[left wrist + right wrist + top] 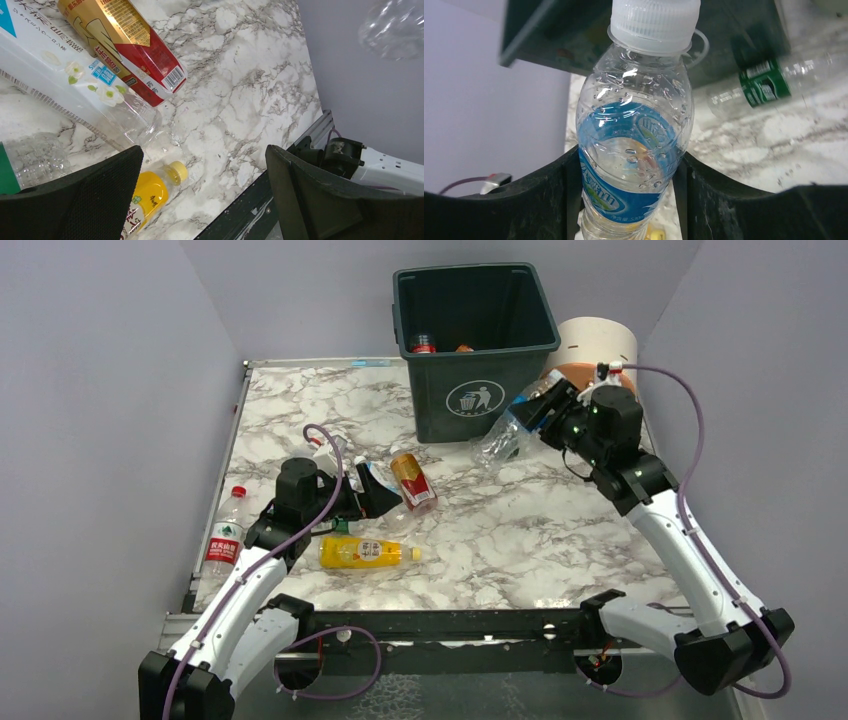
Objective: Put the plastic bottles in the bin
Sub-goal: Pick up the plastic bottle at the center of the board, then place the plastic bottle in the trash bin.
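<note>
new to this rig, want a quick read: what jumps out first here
The dark green bin stands tall at the far edge of the table. Just right of it, the right gripper clamps a blue-label bottle. At near left, the open left gripper hovers by a yellow bottle and a red-and-gold bottle.

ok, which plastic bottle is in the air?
The clear blue-labelled plastic bottle with white cap, gripped in the right jaws near the dark green bin; no other is lifted.
</note>
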Robot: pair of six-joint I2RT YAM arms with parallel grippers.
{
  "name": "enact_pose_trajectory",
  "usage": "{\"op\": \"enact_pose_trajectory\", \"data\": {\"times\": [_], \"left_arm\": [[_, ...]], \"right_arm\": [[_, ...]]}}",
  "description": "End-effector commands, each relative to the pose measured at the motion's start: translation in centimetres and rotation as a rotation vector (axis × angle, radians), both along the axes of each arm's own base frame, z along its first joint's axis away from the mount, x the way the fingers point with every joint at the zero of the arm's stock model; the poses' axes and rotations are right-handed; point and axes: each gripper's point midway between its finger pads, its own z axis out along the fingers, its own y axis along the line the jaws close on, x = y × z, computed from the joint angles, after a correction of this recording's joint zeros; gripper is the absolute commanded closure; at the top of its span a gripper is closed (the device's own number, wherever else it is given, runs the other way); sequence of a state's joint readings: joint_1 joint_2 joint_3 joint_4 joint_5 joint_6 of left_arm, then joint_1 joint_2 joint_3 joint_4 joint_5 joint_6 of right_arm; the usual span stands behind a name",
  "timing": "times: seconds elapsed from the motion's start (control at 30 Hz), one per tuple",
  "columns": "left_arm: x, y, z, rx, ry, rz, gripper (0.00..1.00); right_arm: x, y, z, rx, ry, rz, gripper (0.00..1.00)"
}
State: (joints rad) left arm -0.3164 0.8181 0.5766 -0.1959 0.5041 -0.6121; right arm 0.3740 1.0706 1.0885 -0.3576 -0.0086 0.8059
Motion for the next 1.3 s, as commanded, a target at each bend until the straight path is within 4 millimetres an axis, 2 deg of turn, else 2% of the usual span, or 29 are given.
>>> {"op": "enact_pose_trajectory", "data": {"times": [0.0, 0.43, 0.7, 0.97, 1.2, 1.27], "left_arm": [[0.3, -0.1, 1.2, -0.008, -0.051, 0.000, 0.01], [-0.8, 0.5, 1.1, -0.008, -0.040, 0.018, 0.01], [-1.4, 0.7, 0.9, -0.010, -0.036, 0.027, 0.01], [-1.5, 0.8, 1.1, -0.010, -0.039, 0.029, 0.01], [-1.5, 0.9, 1.3, -0.009, -0.041, 0.031, 0.01], [-1.6, 0.9, 1.3, -0.009, -0.042, 0.030, 0.01]], "right_arm": [[1.5, 0.1, 4.4, -0.026, -0.099, -0.011, 0.38], [6.0, 1.2, 16.0, 0.057, -0.392, -0.045, 0.35], [9.1, 1.9, 21.1, 0.100, -0.526, -0.072, 0.35], [13.1, 2.0, 22.5, 0.041, -0.626, -0.142, 0.31], [16.4, 1.6, 21.8, -0.007, -0.641, -0.192, 0.29], [17.7, 1.9, 20.9, -0.025, -0.620, -0.187, 0.27]]}}
